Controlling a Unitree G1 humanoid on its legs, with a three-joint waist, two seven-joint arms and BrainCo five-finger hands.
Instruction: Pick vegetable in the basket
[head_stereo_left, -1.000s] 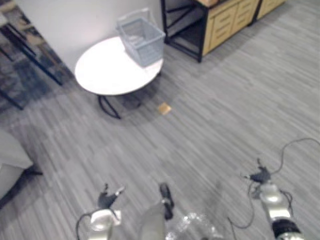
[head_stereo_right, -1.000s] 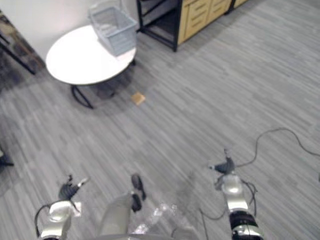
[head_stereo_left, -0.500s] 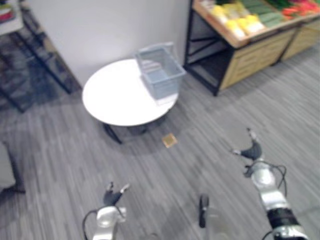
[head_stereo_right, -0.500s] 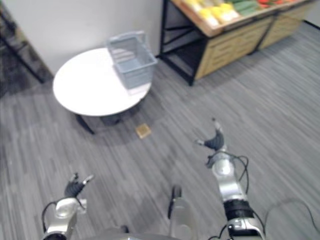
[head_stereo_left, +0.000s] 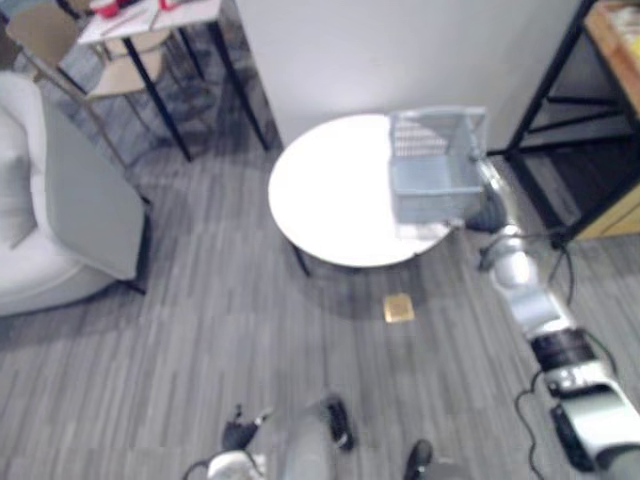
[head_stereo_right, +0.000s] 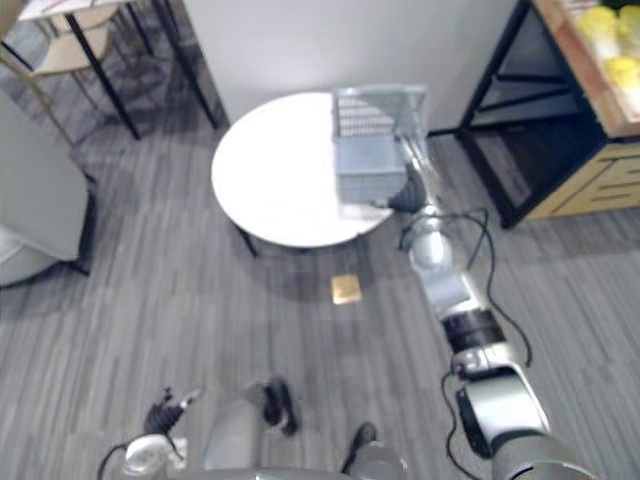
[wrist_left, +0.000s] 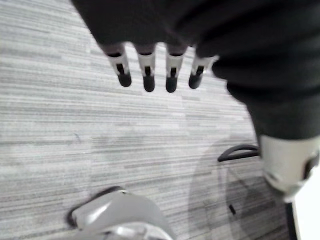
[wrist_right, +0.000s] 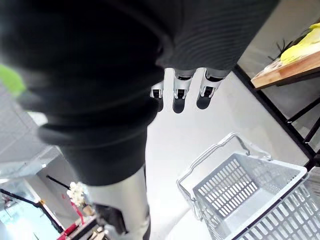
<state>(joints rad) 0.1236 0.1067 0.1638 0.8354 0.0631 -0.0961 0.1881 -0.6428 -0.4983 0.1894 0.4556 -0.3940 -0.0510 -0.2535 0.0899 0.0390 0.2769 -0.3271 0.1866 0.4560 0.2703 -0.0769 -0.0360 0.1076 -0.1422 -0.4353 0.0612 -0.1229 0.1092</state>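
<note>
The right hand (head_stereo_right: 408, 187) is stretched far out in front at the end of its arm, and the grey basket (head_stereo_right: 369, 150) stands just on its left side, on the right part of the round white table (head_stereo_right: 280, 180). The dark back of the hand lies against or just beside the basket's right wall; I cannot tell whether they touch. In the right wrist view the fingers (wrist_right: 180, 94) are straight and side by side, holding nothing, and the basket sits past them with a handle (wrist_right: 212, 154) arching from its rim. What shows of the basket's inside is bare grey floor and slotted walls. The yellow vegetables (head_stereo_right: 590, 22) lie on a wooden shelf (head_stereo_right: 583, 88) carried by a black frame, off to the right of the right hand and beyond it, well apart from both the hand and the basket. A corner of that shelf, with something yellow on it, shows in the right wrist view too. A small brown square (head_stereo_right: 346, 290) lies on the grey plank floor (head_stereo_right: 160, 300) nearer than the right hand and to its left, just off the table's edge. The left hand (head_stereo_right: 164, 412) hangs low and close to the body, far behind the right one, its fingers (wrist_left: 148, 70) straight in a loose row above the floor, holding nothing.
</note>
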